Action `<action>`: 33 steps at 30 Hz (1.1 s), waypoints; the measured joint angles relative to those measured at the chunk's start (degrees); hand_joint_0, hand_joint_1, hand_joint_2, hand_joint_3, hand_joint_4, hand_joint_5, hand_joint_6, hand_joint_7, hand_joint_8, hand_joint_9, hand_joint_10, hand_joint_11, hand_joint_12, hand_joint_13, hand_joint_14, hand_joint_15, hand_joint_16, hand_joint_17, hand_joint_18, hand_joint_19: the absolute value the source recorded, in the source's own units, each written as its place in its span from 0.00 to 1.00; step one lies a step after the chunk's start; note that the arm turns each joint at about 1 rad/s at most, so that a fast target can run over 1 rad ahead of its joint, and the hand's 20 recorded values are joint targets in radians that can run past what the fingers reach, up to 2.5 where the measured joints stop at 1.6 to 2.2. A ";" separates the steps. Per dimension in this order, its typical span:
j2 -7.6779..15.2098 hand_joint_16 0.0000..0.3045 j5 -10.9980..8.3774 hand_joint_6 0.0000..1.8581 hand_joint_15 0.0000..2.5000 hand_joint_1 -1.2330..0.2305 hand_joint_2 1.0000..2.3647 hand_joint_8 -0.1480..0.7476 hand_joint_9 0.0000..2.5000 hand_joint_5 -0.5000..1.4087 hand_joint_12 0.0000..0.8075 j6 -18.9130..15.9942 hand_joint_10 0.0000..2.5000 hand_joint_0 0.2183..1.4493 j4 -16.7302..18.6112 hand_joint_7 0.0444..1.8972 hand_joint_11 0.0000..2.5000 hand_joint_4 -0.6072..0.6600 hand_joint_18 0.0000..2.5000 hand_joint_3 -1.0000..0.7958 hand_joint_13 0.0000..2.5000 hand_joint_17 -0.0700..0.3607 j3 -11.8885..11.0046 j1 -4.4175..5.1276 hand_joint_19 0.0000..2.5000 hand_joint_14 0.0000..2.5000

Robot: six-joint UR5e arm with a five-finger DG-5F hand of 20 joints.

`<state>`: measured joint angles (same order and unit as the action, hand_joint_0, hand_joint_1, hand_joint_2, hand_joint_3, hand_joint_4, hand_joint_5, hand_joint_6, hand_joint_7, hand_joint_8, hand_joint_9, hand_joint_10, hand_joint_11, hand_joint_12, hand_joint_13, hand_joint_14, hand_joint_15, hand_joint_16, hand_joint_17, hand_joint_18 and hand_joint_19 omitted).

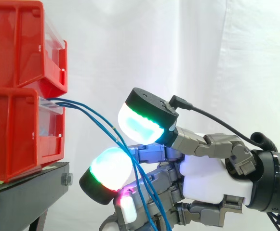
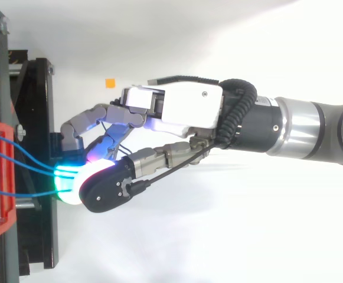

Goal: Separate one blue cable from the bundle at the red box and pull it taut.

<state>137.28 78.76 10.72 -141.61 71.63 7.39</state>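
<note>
Blue cables: several thin strands leave the front of the lower red bin together. They arc out and down to the right, pass between two glowing pads, then drop in front of the other fingers to the bottom edge of the side view.
Cable shape: bowed rather than straight between bin and hand (from above, the strands sit spread apart at the bin and draw together at the pads).
Hand: reaches in from the right with its fingers curled toward the bins. It is clamped on the strands, with the upper pad above them and the lower pad beneath.
Separation: the strands lie bunched at the pinch, and I cannot tell how many are caught.
Pad glow: the upper pad is white-cyan with a green rim; the lower pad is cyan with red at its bottom edge.
Bins: the upper red bin is stacked on the lower one, both on the black stand at the left.
Gap: the hand is near the bins but not touching them.
Backdrop: a white curtain.
</note>
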 measured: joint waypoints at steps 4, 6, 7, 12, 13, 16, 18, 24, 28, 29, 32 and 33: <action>0.00 0.16 -0.07 0.48 0.22 0.39 0.01 0.63 0.38 0.18 0.49 0.22 0.01 0.32 0.09 0.64 0.32 0.75 0.36 0.38 0.34 0.42 0.00 0.00 0.26 0.01; 0.00 0.17 -0.09 0.48 0.22 0.31 0.01 0.62 0.37 0.18 0.49 0.33 0.00 0.33 0.21 0.64 0.32 0.74 0.37 0.41 0.34 0.43 0.00 0.00 0.26 0.01; 0.00 0.17 -0.08 0.48 0.22 0.30 0.01 0.62 0.37 0.18 0.49 0.39 0.00 0.34 0.28 0.64 0.32 0.73 0.37 0.41 0.34 0.43 0.00 0.00 0.26 0.01; 0.00 0.17 -0.01 0.48 0.22 0.19 0.01 0.60 0.37 0.17 0.48 1.12 0.01 0.43 0.87 0.70 0.34 0.65 0.37 0.40 0.34 0.43 0.00 0.00 0.25 0.01; 0.00 0.17 0.02 0.49 0.23 0.18 0.01 0.60 0.38 0.17 0.47 1.33 0.00 0.46 1.00 0.71 0.35 0.64 0.38 0.40 0.35 0.43 0.00 0.00 0.26 0.01; 0.00 0.16 0.05 0.50 0.24 0.19 0.00 0.59 0.40 0.18 0.47 1.74 0.01 0.50 1.18 0.68 0.38 0.66 0.38 0.28 0.36 0.42 -0.01 0.00 0.26 0.01; 0.00 0.16 0.07 0.49 0.24 0.19 0.00 0.59 0.41 0.18 0.46 1.93 0.01 0.43 1.22 0.68 0.38 0.72 0.40 0.28 0.37 0.42 -0.01 0.00 0.25 0.01; -0.01 0.17 0.02 0.49 0.24 0.28 0.00 0.61 0.42 0.19 0.47 2.31 0.01 0.26 1.30 0.63 0.36 0.72 0.40 0.28 0.37 0.43 -0.04 0.10 0.26 0.01; -0.02 0.16 -0.02 0.48 0.24 0.52 0.00 0.59 0.42 0.19 0.46 2.36 0.01 0.27 1.40 0.64 0.34 0.69 0.39 0.28 0.37 0.42 -0.03 0.15 0.27 0.01; -0.01 0.16 -0.02 0.48 0.24 0.58 0.00 0.59 0.42 0.19 0.46 2.37 0.01 0.28 1.40 0.64 0.34 0.68 0.39 0.28 0.37 0.42 -0.04 0.15 0.28 0.01; -0.02 0.16 -0.02 0.47 0.25 0.63 0.00 0.59 0.42 0.19 0.47 2.37 0.01 0.30 1.43 0.64 0.33 0.67 0.38 0.28 0.37 0.41 -0.06 0.17 0.28 0.01; -0.02 0.16 -0.02 0.47 0.25 0.63 0.00 0.59 0.42 0.19 0.46 2.38 0.01 0.31 1.43 0.64 0.34 0.67 0.38 0.28 0.37 0.41 -0.07 0.17 0.29 0.01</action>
<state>137.27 78.74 13.09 -140.18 71.56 7.56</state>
